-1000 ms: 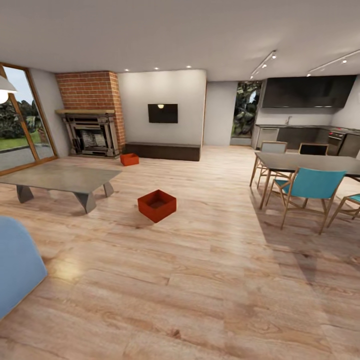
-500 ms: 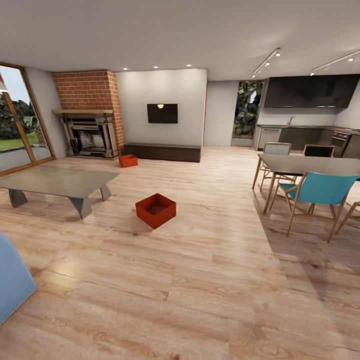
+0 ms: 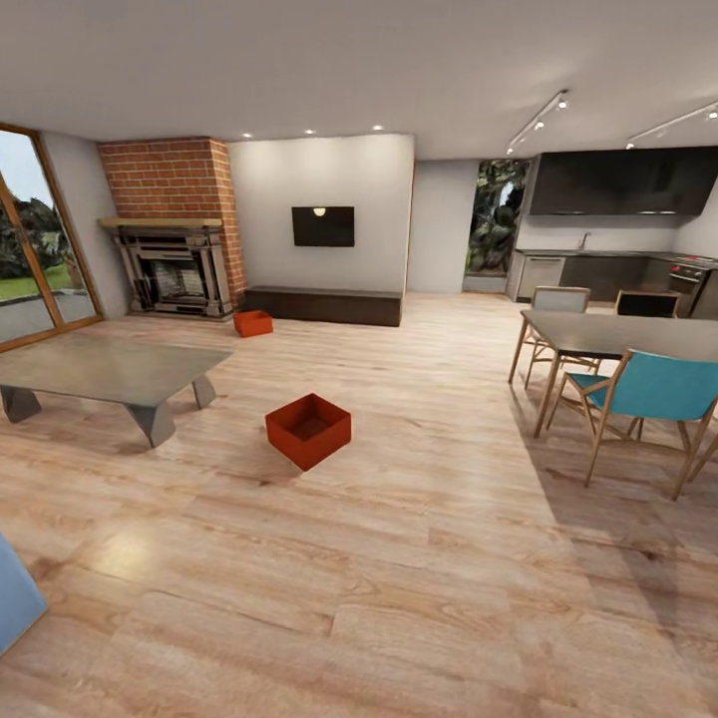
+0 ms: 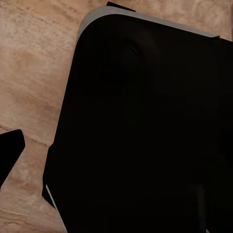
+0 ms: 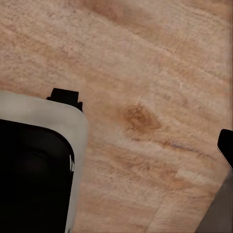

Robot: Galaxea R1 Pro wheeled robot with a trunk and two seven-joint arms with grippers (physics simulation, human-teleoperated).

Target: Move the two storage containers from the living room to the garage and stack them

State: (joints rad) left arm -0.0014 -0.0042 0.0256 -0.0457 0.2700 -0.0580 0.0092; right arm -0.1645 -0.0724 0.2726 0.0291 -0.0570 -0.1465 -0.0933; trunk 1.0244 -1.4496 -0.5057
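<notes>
**Approach to the bins, living room**

Head view. Nearer bin on the wood floor, ahead and slightly to the left of centre, turned corner-on, so no side squarely faced (long axis hard to tell; outline almost square from here). Second bin well beyond it, by the brick fireplace and just in front of the low dark bench. Low table to the left of the nearer bin, apart from it; dining table and blue chair well off to the right. Open floor between robot and nearer bin. Judged: left arm the nearer one for that bin, though only marginally; a drive forward needed before any reach.

Left wrist view. Dark rounded body of the robot over floor planks; claw state impossible to tell.

Right wrist view. Floor planks, with a dark pale-edged robot part at one side; claw state likewise impossible to tell (no fingers recognisable).
</notes>
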